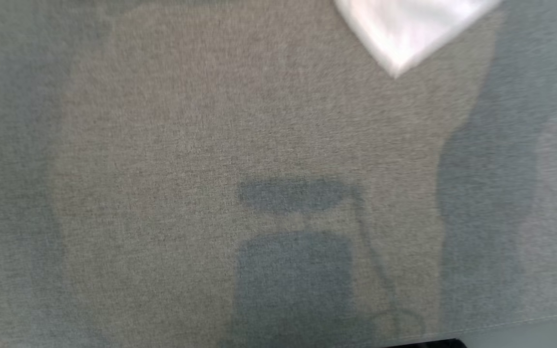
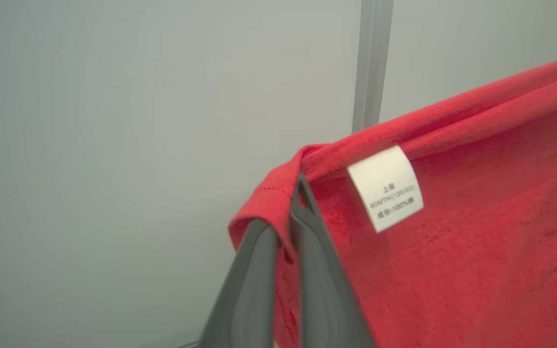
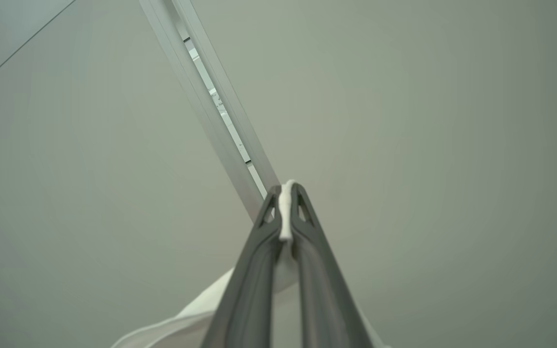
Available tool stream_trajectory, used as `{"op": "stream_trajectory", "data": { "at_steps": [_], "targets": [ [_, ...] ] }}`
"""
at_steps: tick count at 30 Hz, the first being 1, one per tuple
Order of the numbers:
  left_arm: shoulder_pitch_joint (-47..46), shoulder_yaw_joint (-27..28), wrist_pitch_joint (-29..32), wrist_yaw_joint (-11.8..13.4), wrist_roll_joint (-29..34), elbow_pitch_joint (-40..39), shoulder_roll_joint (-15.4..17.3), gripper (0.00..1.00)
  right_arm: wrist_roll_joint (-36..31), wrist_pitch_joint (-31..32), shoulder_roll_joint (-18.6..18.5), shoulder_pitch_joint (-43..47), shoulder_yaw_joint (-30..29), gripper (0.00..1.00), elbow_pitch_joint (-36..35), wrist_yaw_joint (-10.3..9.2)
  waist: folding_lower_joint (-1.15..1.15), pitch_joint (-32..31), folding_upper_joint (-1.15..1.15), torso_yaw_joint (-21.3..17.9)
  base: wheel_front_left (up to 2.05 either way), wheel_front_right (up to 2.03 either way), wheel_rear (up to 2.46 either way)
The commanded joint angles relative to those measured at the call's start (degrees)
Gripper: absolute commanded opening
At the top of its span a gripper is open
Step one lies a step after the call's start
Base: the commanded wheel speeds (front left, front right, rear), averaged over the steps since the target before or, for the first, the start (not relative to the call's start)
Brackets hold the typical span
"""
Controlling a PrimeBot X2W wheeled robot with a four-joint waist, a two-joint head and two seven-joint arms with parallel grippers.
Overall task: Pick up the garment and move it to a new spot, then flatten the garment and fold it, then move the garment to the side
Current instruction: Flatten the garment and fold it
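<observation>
— Two claws, both closed on cloth. The left claw [image 2: 285,212] pinches a folded edge of the red garment [image 2: 452,261], just left of its white label [image 2: 386,188]. The rest of the red cloth spreads toward the right side of the left wrist frame.

— And the right claw [image 3: 285,193]?

— Clamped on a thin edge of white cloth [image 3: 182,326], which trails off at the lower left of the right wrist frame. A white corner [image 1: 404,34] hangs into the upper right of the head frame, over the grey bench [image 1: 211,145].

— Same piece as the red?

— I cannot tell. No frame shows the two colours joining.

— Which step, then?

— The first, I judge: picked up and held aloft for the move to a new spot. Both wrist frames face a pale wall and a metal post [image 2: 373,63], not the bench, so the cloth is up in the air. Flattening and folding are not yet begun.

— What does the next move call for?

— Bringing both claws down toward the middle of the bench, kept apart so the held edge is taut. The hanging part should touch down first, then be drawn out flat before either claw lets go. The left pinch sits close to the hem's corner, so a sharp tug could slip it free.
</observation>
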Motion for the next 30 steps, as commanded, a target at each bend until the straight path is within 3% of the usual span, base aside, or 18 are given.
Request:
{"op": "stream_trajectory", "data": {
  "at_steps": [1,5,7,10,16,21,24,25,30],
  "targets": [
    [-4.21,-0.76,-1.06,-0.83,2.75,3.93,0.51,0.0,-1.41,-1.99,0.2,-4.19,-1.08,0.0,2.59,0.02,-0.02,12.08,0.0,3.39,0.0,0.0,0.0],
    [-13.84,-4.4,-11.67,-2.49,9.86,14.65,-2.34,0.0,-5.71,-8.8,0.76,-13.45,-1.16,0.0,12.23,0.0,-0.02,14.21,0.0,4.28,0.0,0.0,0.0],
    [-17.03,-4.97,-18.79,-2.99,10.75,18.52,-5.57,0.0,-7.57,-11.9,0.83,-16.87,-0.35,0.0,16.15,0.0,-0.02,14.49,0.0,5.16,0.0,0.0,0.0],
    [-21.41,-4.72,-26.45,-3.58,11.57,23.97,-6.91,0.0,-6.92,-15.89,0.83,-21.53,-0.64,0.0,21.22,0.01,-0.02,16.36,0.0,5.09,0.0,0.0,0.0],
    [-16.37,-8.64,-34.8,-5.01,10.66,33.79,-9.24,0.0,-2.4,-21.57,0.75,-14.77,4.77,0.0,28.69,0.01,-0.02,17.55,0.0,3.7,0.0,0.0,0.0],
    [-5.15,-14.25,-37.43,-5.21,6.28,36.53,-7.78,0.0,6.24,-24.16,0.99,0.36,10.73,0.0,26.38,0.01,-0.02,14.14,0.0,2.46,0.0,0.0,0.0],
    [1.7,-16.66,-38.06,-5.21,2.64,35.42,-6.16,0.0,11.73,-24.18,-0.14,9.63,13.08,0.0,20.95,0.02,-0.02,11.46,0.0,1.93,0.0,0.0,0.0],
    [6.35,-17.39,-38.2,-5.22,1.06,32.98,-5.38,0.0,15.72,-23.52,-1.5,16.79,13.9,0.0,16.41,0.02,-0.02,9.46,0.0,2.2,0.0,0.0,0.0],
    [19.12,-13.07,-38.25,-5.21,-2.65,24.67,-4.34,0.0,22.41,-21.67,-5.23,35.7,13.86,0.0,3.6,0.01,-0.02,1.48,0.0,3.06,0.0,0.0,0.0]
  ]
}}
